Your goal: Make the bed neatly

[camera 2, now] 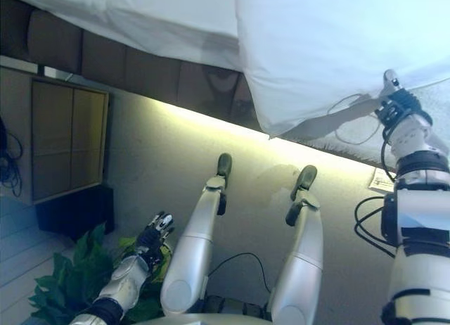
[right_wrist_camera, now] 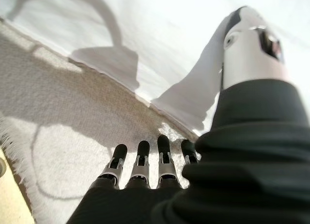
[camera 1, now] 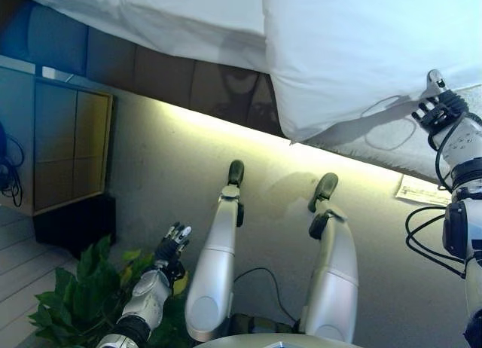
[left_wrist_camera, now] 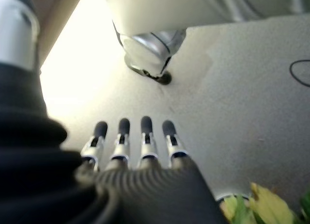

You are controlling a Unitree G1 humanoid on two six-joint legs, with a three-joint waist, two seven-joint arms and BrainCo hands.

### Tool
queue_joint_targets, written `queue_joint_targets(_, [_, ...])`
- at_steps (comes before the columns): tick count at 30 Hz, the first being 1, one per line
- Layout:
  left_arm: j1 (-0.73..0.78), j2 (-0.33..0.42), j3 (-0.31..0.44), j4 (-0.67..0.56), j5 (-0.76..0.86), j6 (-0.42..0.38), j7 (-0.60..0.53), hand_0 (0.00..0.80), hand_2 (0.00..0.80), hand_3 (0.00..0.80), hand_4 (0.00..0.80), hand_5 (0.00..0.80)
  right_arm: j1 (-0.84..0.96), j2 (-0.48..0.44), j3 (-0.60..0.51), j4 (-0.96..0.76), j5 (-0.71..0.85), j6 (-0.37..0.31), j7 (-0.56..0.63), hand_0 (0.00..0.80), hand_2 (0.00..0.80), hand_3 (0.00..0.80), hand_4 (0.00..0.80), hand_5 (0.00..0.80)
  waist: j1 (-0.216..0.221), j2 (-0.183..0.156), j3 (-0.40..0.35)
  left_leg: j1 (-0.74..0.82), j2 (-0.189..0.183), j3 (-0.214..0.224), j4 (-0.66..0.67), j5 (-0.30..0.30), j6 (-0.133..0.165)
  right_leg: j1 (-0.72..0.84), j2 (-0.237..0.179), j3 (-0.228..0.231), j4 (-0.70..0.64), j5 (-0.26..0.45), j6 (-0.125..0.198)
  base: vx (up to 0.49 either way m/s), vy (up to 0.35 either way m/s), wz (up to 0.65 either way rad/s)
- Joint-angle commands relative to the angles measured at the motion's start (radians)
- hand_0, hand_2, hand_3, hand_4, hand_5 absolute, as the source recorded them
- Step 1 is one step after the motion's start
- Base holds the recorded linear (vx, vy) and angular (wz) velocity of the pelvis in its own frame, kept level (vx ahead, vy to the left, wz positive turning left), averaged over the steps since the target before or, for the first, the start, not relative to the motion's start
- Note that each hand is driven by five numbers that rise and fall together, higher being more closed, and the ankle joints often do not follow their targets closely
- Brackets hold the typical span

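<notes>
The right hand (camera 1: 435,107) is up at the bed's edge, its thumb held over a fold of the white duvet (camera 1: 354,47) while the fingers (right_wrist_camera: 140,158) are straight beneath it above the grey textured blanket (right_wrist_camera: 63,132); the hand is open, not pinching the duvet's hem. From that hand the duvet spreads away across the bed, its free edge running from the hand towards a hanging corner that droops over the bed's side. The long run of cloth lies along the bed, so any smoothing pull would likely go along that edge, not across it. This arm is by far the nearer one; the left hand (camera 1: 172,245) hangs low, well away from the bed, with its fingers (left_wrist_camera: 145,136) straight and holding nothing. Beyond the duvet's corner a white sheet (camera 1: 151,20) covers the rest of the mattress, above the dark padded bed base (camera 1: 151,69). Below the bed is pale carpet (camera 1: 151,167), lit by a glowing strip under the frame. A slip of paper (camera 1: 418,190) lies on the carpet close to the bed near the right arm. Away from the bed, by the left hand, stand a wooden cabinet (camera 1: 64,148) and a leafy green plant (camera 1: 83,299).
</notes>
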Motion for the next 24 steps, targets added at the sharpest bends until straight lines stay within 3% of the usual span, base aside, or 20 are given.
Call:
queue_joint_targets(1, [0.096, 0.043, 0.019, -0.02, -0.013, -0.027, -0.031, 0.0, 0.0, 0.0, 0.0, 0.0, -0.114, -0.127, 0.083, -0.141, 0.056, -0.092, 0.053, 0.0, 0.0, 0.0, 0.0, 0.0, 0.006, 0.062, 0.001, -0.029, 0.029, -0.018, -0.046, 0.103, 0.026, -0.024, 0.023, 0.022, 0.046, 0.03, -0.007, -0.036, -0.002, 0.04])
queue_joint_targets(14, [0.113, 0.072, 0.006, -0.097, 0.022, 0.001, -0.063, 0.0, 0.0, 0.0, 0.0, 0.0, -0.101, -0.105, 0.07, -0.227, -0.014, -0.13, 0.204, 0.0, 0.0, 0.0, 0.0, 0.0, 0.019, 0.027, 0.001, 0.141, 0.041, 0.006, -0.113, 0.109, 0.01, 0.164, 0.003, -0.041, -0.062, 0.045, 0.009, 0.007, 0.014, -0.02])
queue_joint_targets(15, [0.114, 0.074, 0.007, -0.097, 0.022, 0.003, -0.063, 0.0, 0.0, 0.0, 0.0, 0.0, -0.1, -0.105, 0.069, -0.228, -0.024, -0.142, 0.21, 0.298, 0.298, 0.298, 0.298, 0.298, 0.02, 0.025, 0.001, 0.15, 0.041, 0.006, -0.119, 0.111, 0.009, 0.176, 0.003, -0.044, -0.071, 0.047, 0.01, 0.035, -0.005, -0.01])
queue_joint_targets(16, [0.115, 0.079, 0.01, -0.096, 0.023, 0.008, -0.063, 0.0, 0.0, 0.0, 0.0, 0.0, -0.109, -0.105, 0.075, -0.235, -0.037, -0.176, 0.209, 0.8, 0.8, 0.8, 0.8, 0.8, 0.024, 0.02, 0.001, 0.17, 0.041, 0.008, -0.136, 0.116, 0.008, 0.199, 0.004, -0.05, -0.088, 0.051, 0.014, 0.0, 0.0, 0.0])
queue_joint_targets(19, [0.118, 0.088, 0.02, -0.089, 0.019, 0.006, -0.064, 0.0, 0.0, 0.0, 0.0, 0.0, -0.131, -0.107, 0.087, -0.258, -0.032, -0.235, 0.229, 0.8, 0.8, 0.8, 0.8, 0.8, 0.032, 0.015, 0.001, 0.205, 0.041, 0.011, -0.17, 0.127, 0.006, 0.24, 0.002, -0.065, -0.117, 0.059, 0.02, 0.015, 0.004, 0.04])
queue_joint_targets(24, [0.111, 0.103, 0.039, -0.082, 0.012, 0.011, -0.081, 0.0, 0.0, 0.0, 0.0, 0.0, -0.16, -0.103, 0.102, -0.282, -0.022, -0.273, 0.201, 0.8, 0.8, 0.8, 0.8, 0.8, 0.043, 0.009, 0.001, 0.232, 0.04, 0.009, -0.2, 0.137, 0.001, 0.275, 0.001, -0.079, -0.142, 0.061, 0.025, -0.005, 0.019, 0.06])
